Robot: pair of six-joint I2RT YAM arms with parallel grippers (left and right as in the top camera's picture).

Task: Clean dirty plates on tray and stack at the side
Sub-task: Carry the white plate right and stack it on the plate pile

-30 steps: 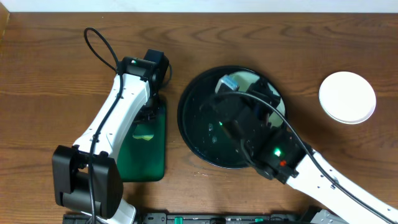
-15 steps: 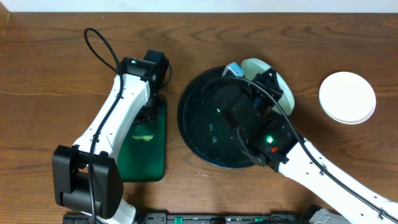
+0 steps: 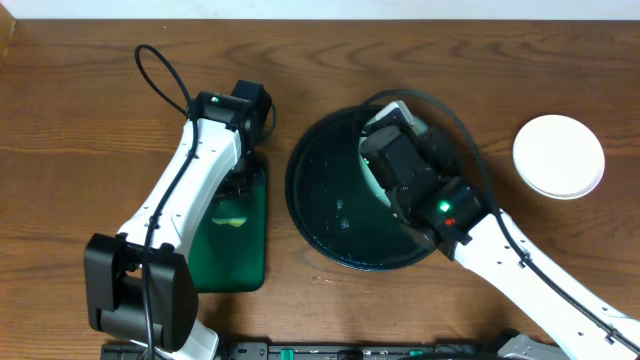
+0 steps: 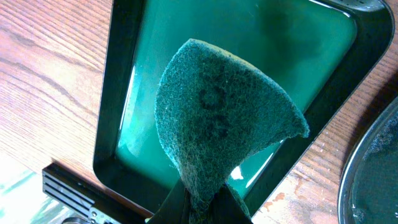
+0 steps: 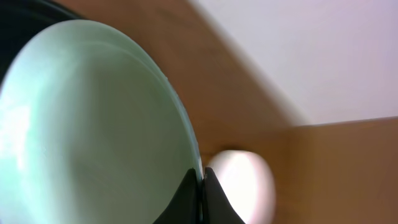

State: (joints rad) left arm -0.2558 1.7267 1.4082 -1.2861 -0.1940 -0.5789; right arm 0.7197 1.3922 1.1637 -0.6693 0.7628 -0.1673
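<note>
My right gripper is shut on the rim of a pale mint-green plate and holds it tilted on edge over the black tray. In the overhead view only a sliver of this plate shows beside the right wrist. A white plate lies on the table to the right, and shows blurred in the right wrist view. No second mint plate shows. My left gripper is shut on a dark green scouring sponge above the green rectangular tray.
The green rectangular tray lies left of the black tray, with a narrow strip of wood between them. The black tray's rim shows at the right edge of the left wrist view. The left arm's cable loops at the back left.
My right arm has swung the mint plate from over the tray's middle toward its back right rim, then back leftward, tipping it on edge. The left arm and sponge have not moved.
</note>
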